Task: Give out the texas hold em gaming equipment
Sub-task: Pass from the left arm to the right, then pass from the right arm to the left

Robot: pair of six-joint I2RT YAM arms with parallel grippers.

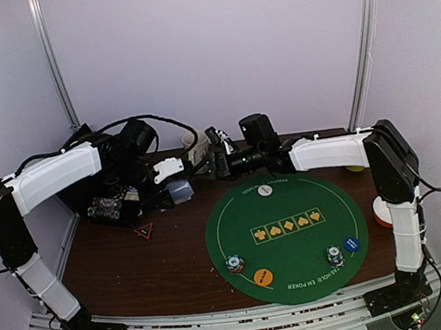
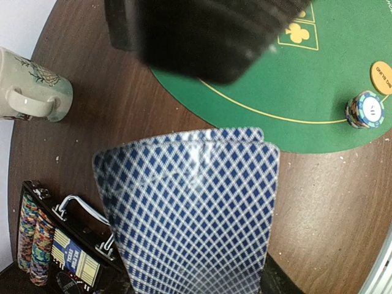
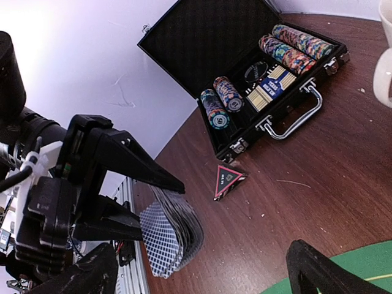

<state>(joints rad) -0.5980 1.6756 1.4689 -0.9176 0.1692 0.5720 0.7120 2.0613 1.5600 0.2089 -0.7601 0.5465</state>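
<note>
The brown table (image 1: 136,264) carries a round green mat (image 1: 297,260) on its right half. At the table's 10 o'clock an open black case (image 3: 245,61) holds rows of chips. Off the mat's 10 o'clock edge, the left gripper (image 3: 160,208) is clenched on a fanned deck of blue-checked playing cards (image 2: 190,208), lifted above the table. The right gripper (image 3: 202,257) faces it from just beside, fingers spread wide and holding nothing. A beige mug (image 2: 30,86) stands at the table's 12 o'clock. On the mat, one striped chip stack (image 1: 234,264) sits at 8 o'clock and another chip stack (image 1: 335,256) near 4 o'clock. An orange disc (image 1: 263,276) lies at 7 o'clock, a blue disc (image 1: 352,244) just beside the second stack, and a white disc (image 1: 265,190) at 12 o'clock. A small triangular marker (image 3: 228,180) lies near the case.
</note>
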